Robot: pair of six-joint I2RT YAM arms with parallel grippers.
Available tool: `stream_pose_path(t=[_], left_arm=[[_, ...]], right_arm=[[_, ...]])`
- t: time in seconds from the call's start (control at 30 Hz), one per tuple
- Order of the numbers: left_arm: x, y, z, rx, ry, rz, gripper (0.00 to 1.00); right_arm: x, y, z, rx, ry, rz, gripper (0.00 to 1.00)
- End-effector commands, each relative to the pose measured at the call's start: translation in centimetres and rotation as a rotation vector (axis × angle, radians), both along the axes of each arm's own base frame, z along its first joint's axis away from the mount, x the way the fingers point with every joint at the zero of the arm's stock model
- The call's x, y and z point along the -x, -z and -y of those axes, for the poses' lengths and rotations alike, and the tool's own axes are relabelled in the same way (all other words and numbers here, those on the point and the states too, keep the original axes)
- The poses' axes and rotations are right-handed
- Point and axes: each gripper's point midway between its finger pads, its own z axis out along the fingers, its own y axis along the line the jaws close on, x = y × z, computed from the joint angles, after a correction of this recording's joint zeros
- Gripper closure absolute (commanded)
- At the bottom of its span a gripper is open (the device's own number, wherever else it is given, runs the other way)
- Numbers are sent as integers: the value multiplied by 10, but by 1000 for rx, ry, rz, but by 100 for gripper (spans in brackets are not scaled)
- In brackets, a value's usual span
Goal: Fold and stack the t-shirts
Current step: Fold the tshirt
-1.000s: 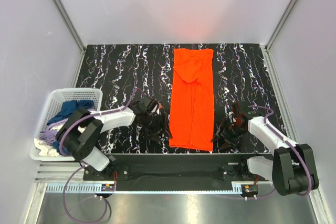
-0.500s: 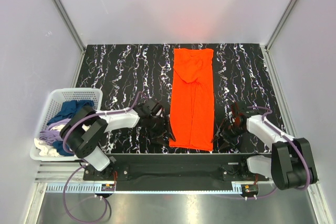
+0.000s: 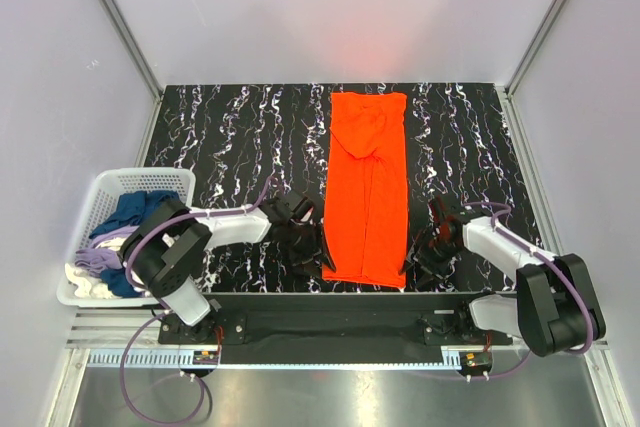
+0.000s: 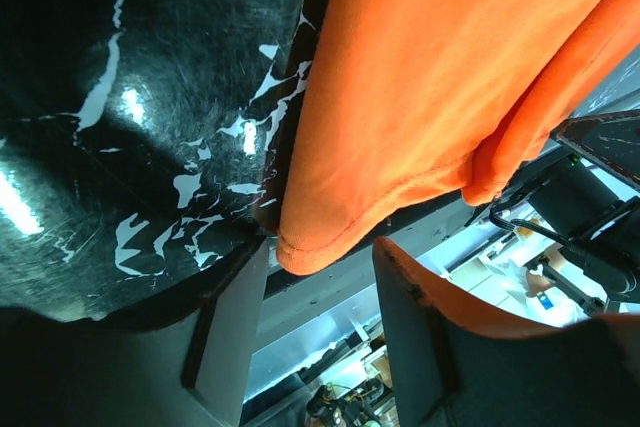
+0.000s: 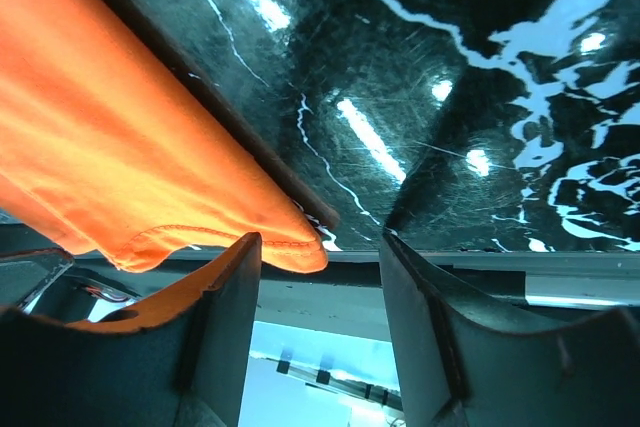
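Observation:
A bright orange t-shirt, folded into a long narrow strip, lies on the black marble table and runs from the far side to the near edge. My left gripper sits low at its near-left corner. In the left wrist view the left gripper is open and the orange hem corner hangs just at the mouth of the jaws. My right gripper is at the near-right corner. In the right wrist view the right gripper is open too, with the hem corner between its fingertips, ungripped.
A white basket stands off the table's left side with a navy shirt, a lavender one and a cream one in it. The table's near edge runs right below both grippers.
The left gripper has slid right and nearer, up to the shirt's near-left corner, and its jaws have narrowed. The right gripper has edged in towards the near-right corner.

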Motion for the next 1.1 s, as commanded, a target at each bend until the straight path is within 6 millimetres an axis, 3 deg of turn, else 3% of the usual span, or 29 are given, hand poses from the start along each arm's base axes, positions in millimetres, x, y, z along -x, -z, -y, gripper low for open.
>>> stream_pose_path(t=[0.0, 0.27, 0.47, 0.73, 0.83, 0.97, 1.07], left_arm=[[1, 28, -17, -122, -16, 13, 47], [0, 30, -17, -129, -15, 14, 56], [1, 31, -18, -134, -9, 11, 62], [0, 31, -19, -136, 18, 29, 79], [-1, 31, -22, -158, 35, 47, 86], [3, 29, -27, -171, 54, 59, 100], [9, 31, -29, -172, 66, 61, 100]], right_arm=[[-12, -5, -3, 15, 9, 22, 43], [-16, -1, -10, 11, 26, 12, 44], [-14, 4, -12, -2, 27, 6, 51], [-15, 3, -18, -30, 13, 37, 80], [-13, 0, -19, -35, 6, 43, 98], [-4, -2, -16, -21, 13, 18, 100], [1, -3, -16, -27, 8, 13, 100]])
